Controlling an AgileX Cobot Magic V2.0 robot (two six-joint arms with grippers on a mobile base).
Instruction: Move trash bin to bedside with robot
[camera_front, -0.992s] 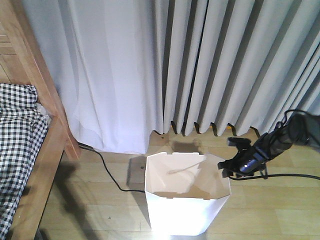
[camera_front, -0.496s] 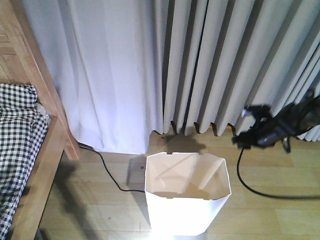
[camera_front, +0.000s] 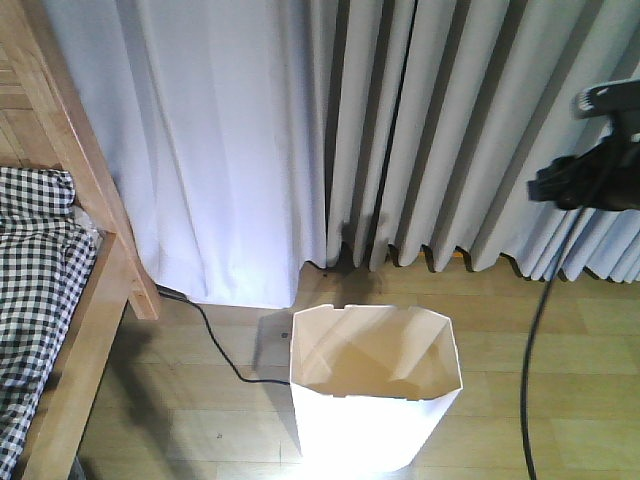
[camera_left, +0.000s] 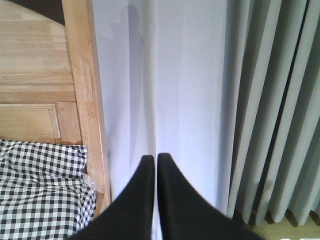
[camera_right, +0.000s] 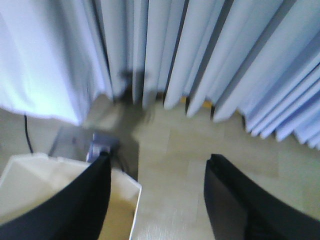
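Slim black arm (camera_front: 590, 180), dangling black cable (camera_front: 535, 350), tapered black fingers (camera_left: 137, 200).

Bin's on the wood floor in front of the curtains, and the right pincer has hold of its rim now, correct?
Not quite. The trash bin does stand on the wood floor before the curtains, but the right pincer is open and holds nothing; the front-facing view shows that arm raised well clear of the rim.

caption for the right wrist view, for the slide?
Right gripper open above the wooden floor, its left finger over the white trash bin rim, grey curtains behind.
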